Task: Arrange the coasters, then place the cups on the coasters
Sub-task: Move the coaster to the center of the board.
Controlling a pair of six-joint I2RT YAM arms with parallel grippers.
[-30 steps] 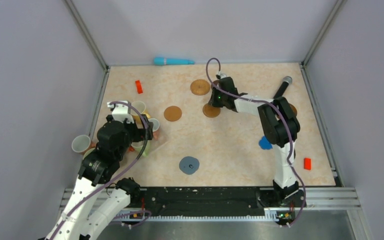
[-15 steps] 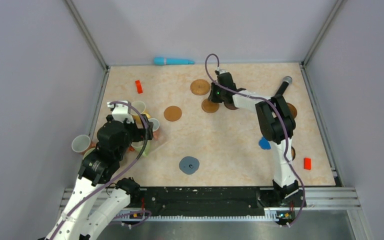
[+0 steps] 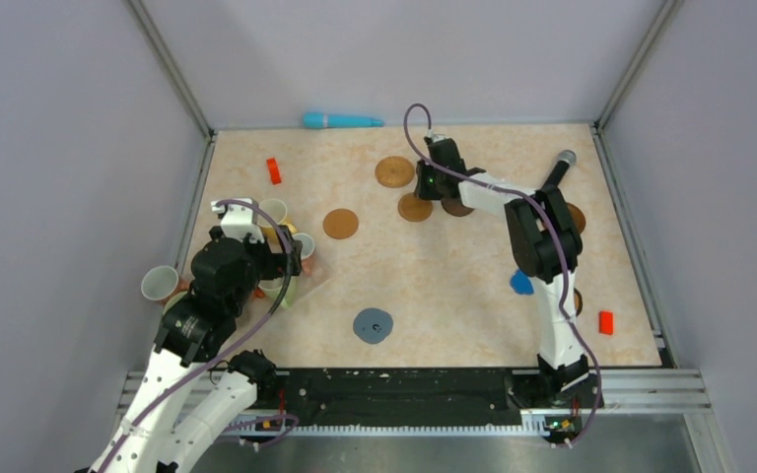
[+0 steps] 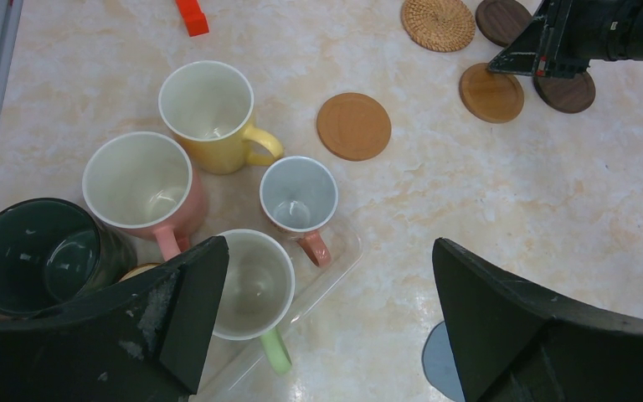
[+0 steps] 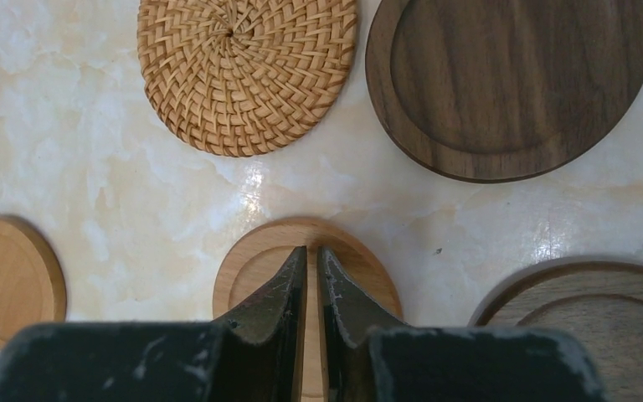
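Observation:
My left gripper (image 4: 328,251) hangs open over a cluster of cups: yellow (image 4: 208,113), pink (image 4: 142,184), a grey one with an orange handle (image 4: 299,194), pale green (image 4: 255,283) and black (image 4: 29,255). Nothing is between its fingers. My right gripper (image 5: 311,249) is shut, its tips over a light wooden coaster (image 5: 255,268) at the table's back middle (image 3: 415,208). Around it lie a woven coaster (image 5: 247,71), two dark wooden coasters (image 5: 511,84) (image 5: 586,301) and a tan coaster (image 5: 8,280). A grey-blue coaster (image 3: 373,325) and a bright blue one (image 3: 521,283) lie nearer the front.
A clear plastic tray (image 4: 339,268) lies under the front cups. A cream cup (image 3: 160,284) lies at the far left. Red blocks (image 3: 273,170) (image 3: 606,322), a black microphone (image 3: 556,172) and a teal object (image 3: 340,121) at the back wall are also here.
My right gripper has moved toward the back wall, and the light wooden coaster under its tips slid that way, uncovering a dark coaster beside it. The left arm has stayed still.

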